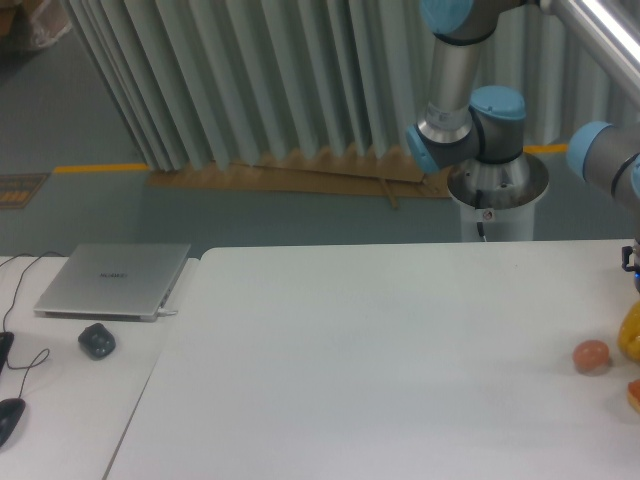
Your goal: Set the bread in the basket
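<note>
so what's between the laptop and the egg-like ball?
Only bare white table between the laptop and the ball, per the fixed camera.

Pale pleated curtain [250, 80]; grey floor [80, 210] with yellow line [100, 167].

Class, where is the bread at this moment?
The bread lies at the table's right edge, cut off by the frame, just below-right of the pinkish ball and beneath the yellow thing.

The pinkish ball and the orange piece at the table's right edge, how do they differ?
The egg-like ball is pinkish-brown, round and fully in view; the bread is orange-tan with a reddish rim and cut off by the picture's edge. The ball lies farther back, the bread nearer the camera. Both rest on the white table.
</note>
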`<state>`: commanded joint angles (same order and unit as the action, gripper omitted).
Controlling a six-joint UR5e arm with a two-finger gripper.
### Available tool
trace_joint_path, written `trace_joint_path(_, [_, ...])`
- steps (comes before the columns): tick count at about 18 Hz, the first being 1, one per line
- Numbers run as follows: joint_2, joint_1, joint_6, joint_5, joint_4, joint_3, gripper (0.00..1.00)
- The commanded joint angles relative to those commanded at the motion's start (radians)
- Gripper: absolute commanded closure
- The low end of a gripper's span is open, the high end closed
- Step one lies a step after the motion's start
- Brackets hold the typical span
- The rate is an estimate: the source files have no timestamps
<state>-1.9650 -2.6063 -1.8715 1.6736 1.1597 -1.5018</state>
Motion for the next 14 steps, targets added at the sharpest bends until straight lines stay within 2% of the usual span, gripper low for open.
trace_joint_path(14, [-0.052, 0.003, -0.017, 0.008, 0.0, 0.005, 0.0])
